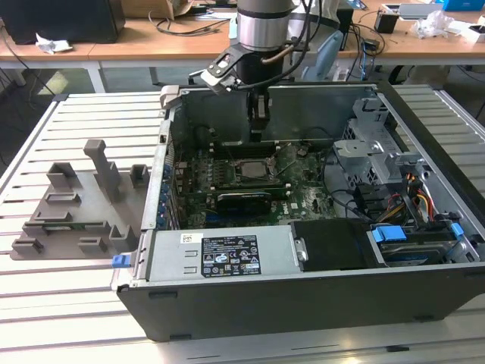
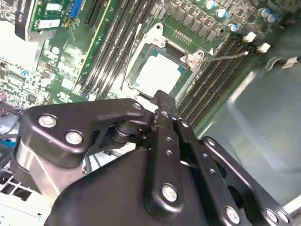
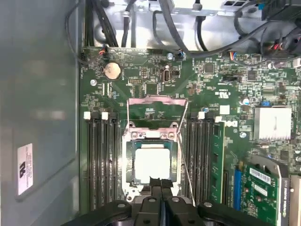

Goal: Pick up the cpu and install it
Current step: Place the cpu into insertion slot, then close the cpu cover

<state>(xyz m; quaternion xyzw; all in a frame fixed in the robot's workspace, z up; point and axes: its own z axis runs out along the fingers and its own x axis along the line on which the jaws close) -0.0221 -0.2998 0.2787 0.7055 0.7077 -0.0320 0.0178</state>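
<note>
- Silver-grey lid of the cpu (image 3: 151, 162) lies inside the open socket frame (image 3: 129, 160) on the green motherboard (image 3: 202, 89). It looks level, with its edges parallel to the frame, but you cannot confirm full seating from these views.
- Gripper (image 3: 160, 184) hangs just over one edge of the cpu, fingers pressed together with nothing between them. Whether the tips touch the lid cannot be told.
- Judged step: seating the chip. Keep any contact straight down, light and on the middle of the lid; a sideways drag would likely harm the socket contacts beneath.
- Load plate (image 3: 157, 100) is folded back, and the thin retention lever (image 3: 184, 162) stands just beside the socket. Keep your fingers off both.
- Memory slots (image 3: 101, 160) flank the socket closely on two sides, with the grey chassis wall (image 3: 42, 94) beyond one bank. Open room is upward, so move vertically.
</note>
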